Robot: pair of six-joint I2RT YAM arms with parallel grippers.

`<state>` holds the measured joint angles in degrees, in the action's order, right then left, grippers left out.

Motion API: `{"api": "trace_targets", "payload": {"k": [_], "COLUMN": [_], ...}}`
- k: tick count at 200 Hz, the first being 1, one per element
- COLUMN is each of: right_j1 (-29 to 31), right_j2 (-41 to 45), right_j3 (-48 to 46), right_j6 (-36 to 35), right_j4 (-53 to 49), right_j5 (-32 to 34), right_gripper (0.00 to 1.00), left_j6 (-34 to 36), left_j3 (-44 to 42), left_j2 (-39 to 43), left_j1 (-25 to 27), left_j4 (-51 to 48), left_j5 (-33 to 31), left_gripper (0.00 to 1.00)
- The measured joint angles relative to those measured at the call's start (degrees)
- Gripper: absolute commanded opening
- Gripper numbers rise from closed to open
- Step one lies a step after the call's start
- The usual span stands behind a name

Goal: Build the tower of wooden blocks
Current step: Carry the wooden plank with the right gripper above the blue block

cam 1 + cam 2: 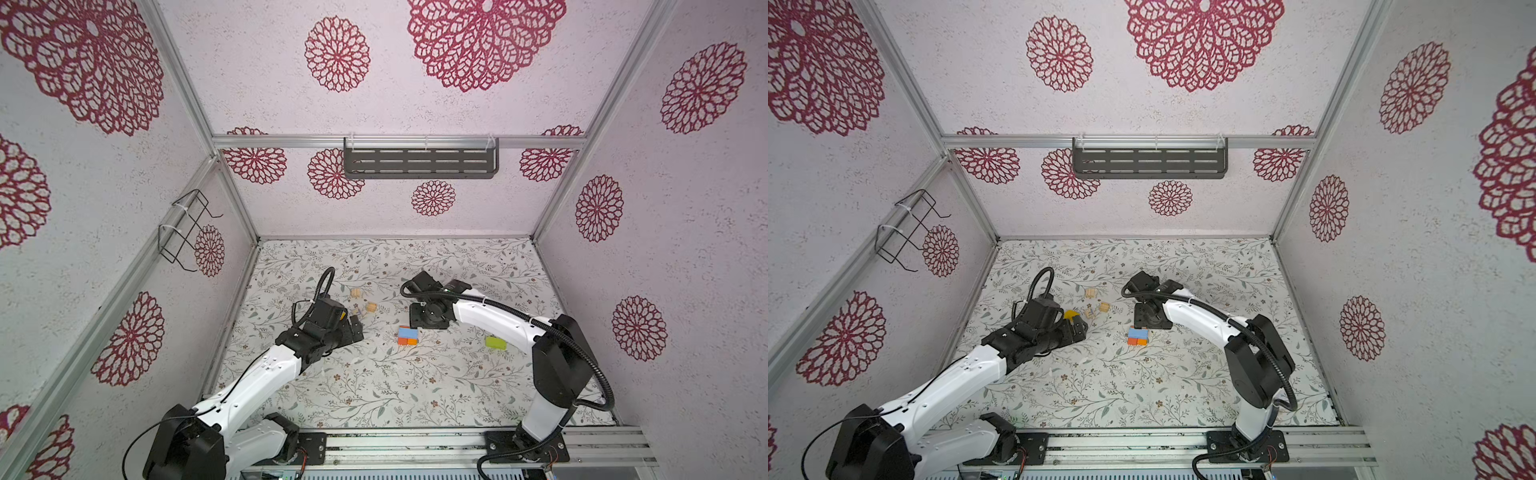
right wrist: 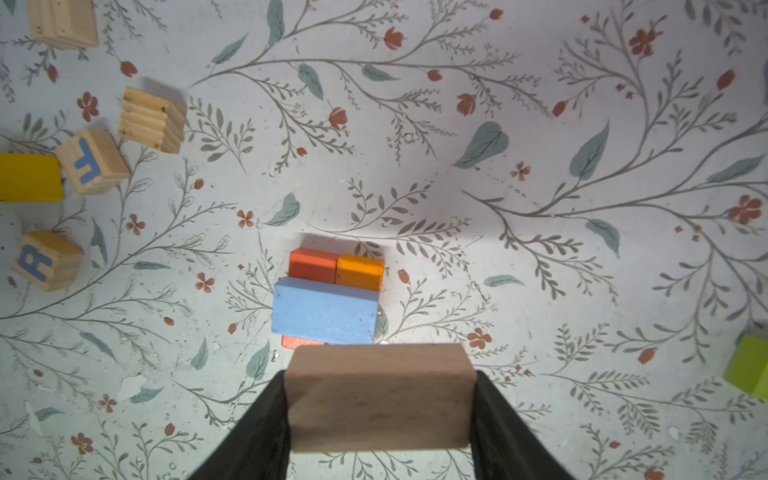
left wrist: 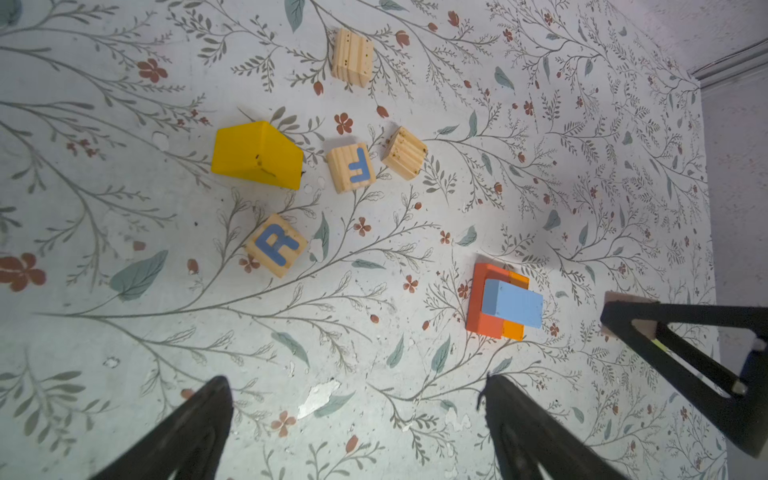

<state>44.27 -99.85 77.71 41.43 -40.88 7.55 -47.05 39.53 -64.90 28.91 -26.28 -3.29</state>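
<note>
The tower point(image 1: 407, 336) is a low stack: a red-orange brick point(image 2: 312, 264) and an orange brick point(image 2: 359, 271) side by side, with a blue brick point(image 2: 325, 311) lying across them. My right gripper point(image 2: 380, 374) is shut on a tan brick point(image 2: 380, 399) and holds it above the mat, right beside the blue brick. My left gripper point(image 3: 357, 382) hangs open and empty over bare mat. Beyond it lie a yellow roof-shaped piece point(image 3: 257, 156) and several natural-wood cubes, one printed R point(image 3: 276, 245) and one printed F point(image 3: 352, 167). A lime-green brick point(image 1: 496, 343) lies under the right arm.
A wire rack point(image 1: 187, 228) hangs on the left wall. A dark slotted shelf point(image 1: 419, 160) is fixed to the back wall. The metal rail point(image 1: 415, 444) that carries both arm bases runs along the front edge. Walls close in the floral mat point(image 1: 374, 386) on three sides.
</note>
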Motion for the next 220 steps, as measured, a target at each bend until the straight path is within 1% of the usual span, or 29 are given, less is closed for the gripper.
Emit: {"api": "trace_targets", "payload": {"k": [22,73,111,220], "right_j1": [1.27,2.80,2.89,2.91], "right_j2": [-0.35,-4.92,-7.30,-10.34], "right_j3": [0.76,3.19,4.68,5.99], "right_j6": [0.96,1.75,1.75,1.73], "right_j4": [0.00,0.76,0.76,0.85], "right_j5": [0.11,0.15,0.22,0.22], "right_gripper": [0.50,0.51,0.51,0.53], "left_j6": [-0.09,-0.15,-0.15,0.11], "left_j3": [-1.60,-3.39,-4.98,-5.01], "left_j2": [0.55,2.67,2.78,2.51], "left_j1": [0.00,0.00,0.00,0.00], "left_j4": [-0.22,-0.13,-0.11,0.11], "left_j5": [0.00,-0.11,-0.09,-0.13], "left_gripper": [0.97,0.97,0.97,0.97]}}
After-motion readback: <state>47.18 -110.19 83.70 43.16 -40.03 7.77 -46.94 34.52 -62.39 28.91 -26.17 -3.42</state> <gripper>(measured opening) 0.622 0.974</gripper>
